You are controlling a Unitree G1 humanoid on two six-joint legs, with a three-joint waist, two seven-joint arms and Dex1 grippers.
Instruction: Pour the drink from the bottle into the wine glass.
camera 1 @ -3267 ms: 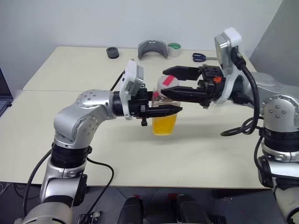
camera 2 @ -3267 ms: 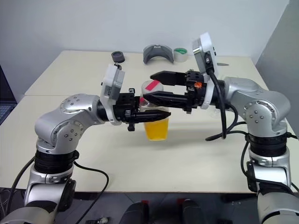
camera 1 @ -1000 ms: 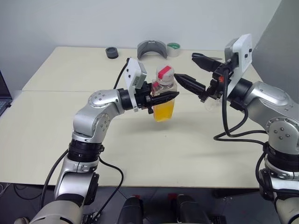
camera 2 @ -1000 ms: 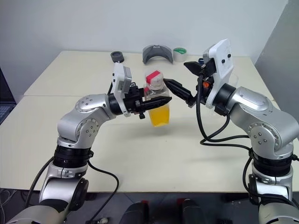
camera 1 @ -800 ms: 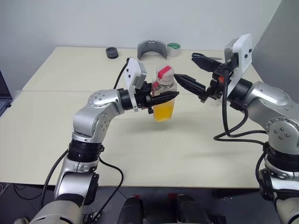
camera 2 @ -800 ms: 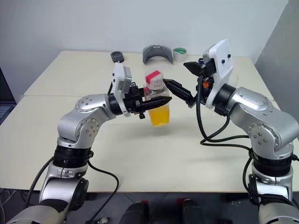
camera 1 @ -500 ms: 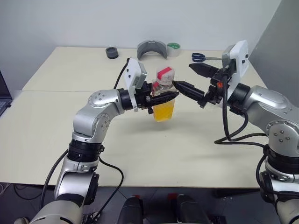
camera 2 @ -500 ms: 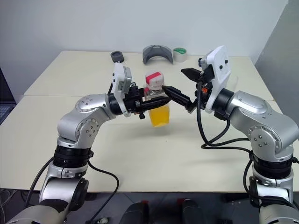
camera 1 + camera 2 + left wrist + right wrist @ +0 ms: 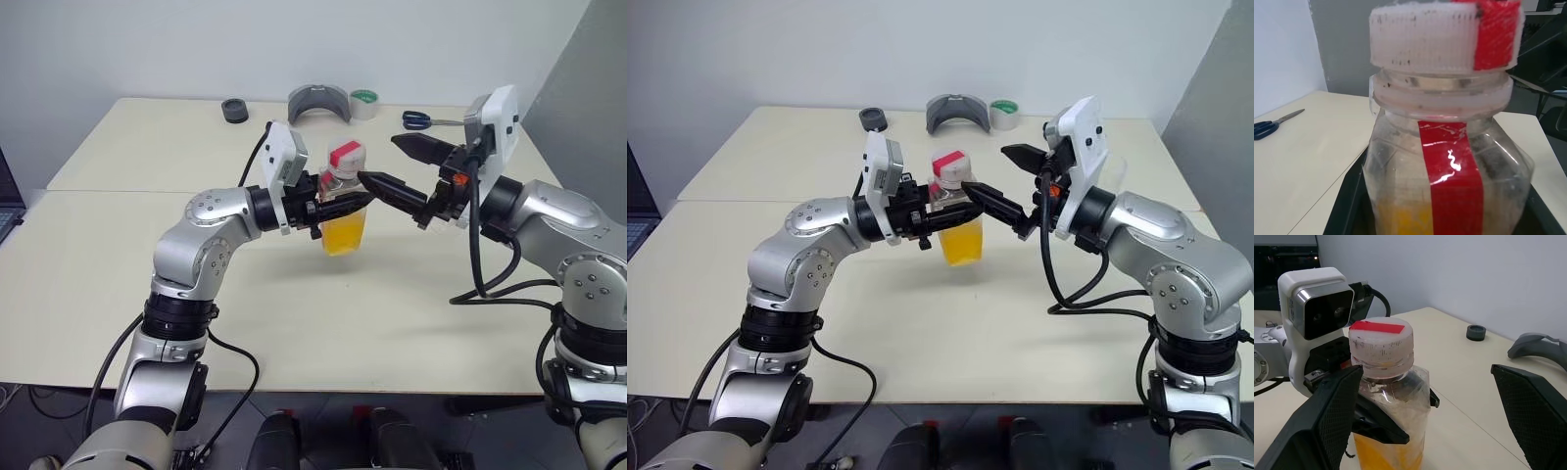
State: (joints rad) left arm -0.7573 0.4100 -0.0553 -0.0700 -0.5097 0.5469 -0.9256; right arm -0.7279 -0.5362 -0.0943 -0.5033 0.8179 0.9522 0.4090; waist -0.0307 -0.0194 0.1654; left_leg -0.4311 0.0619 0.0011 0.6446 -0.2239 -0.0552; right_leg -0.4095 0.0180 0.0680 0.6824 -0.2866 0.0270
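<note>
- So, from the left eye view: the left gripper (image 9: 345,204) is clamped on the bottle (image 9: 344,201), holding it upright above the table (image 9: 118,264) near the middle. The drink (image 9: 343,233) fills the lower part of the bottle, and the cap (image 9: 345,155) is on. The right gripper (image 9: 387,163) has its jaws spread wide, one finger just beside the bottle's neck, the other well above and behind it; I cannot tell whether it touches.
- In the right eye view the same arrangement shows; a tape roll (image 9: 1004,113), a grey curved piece (image 9: 958,110) and a small black ring (image 9: 874,118) lie at the table's far edge. I cannot make out the wine glass with any confidence; something clear may stand behind the right arm.
- The left wrist view gives the bottle close up: white cap with a red patch, seated on the neck, red strip down the body.
- The right wrist view looks between its own spread fingers (image 9: 1327,421) at the cap.
- Judging by this, the task is early: the bottle is lifted but closed, nothing poured. Uncapping looks to be the step in hand; tilting over the glass remains.
</note>
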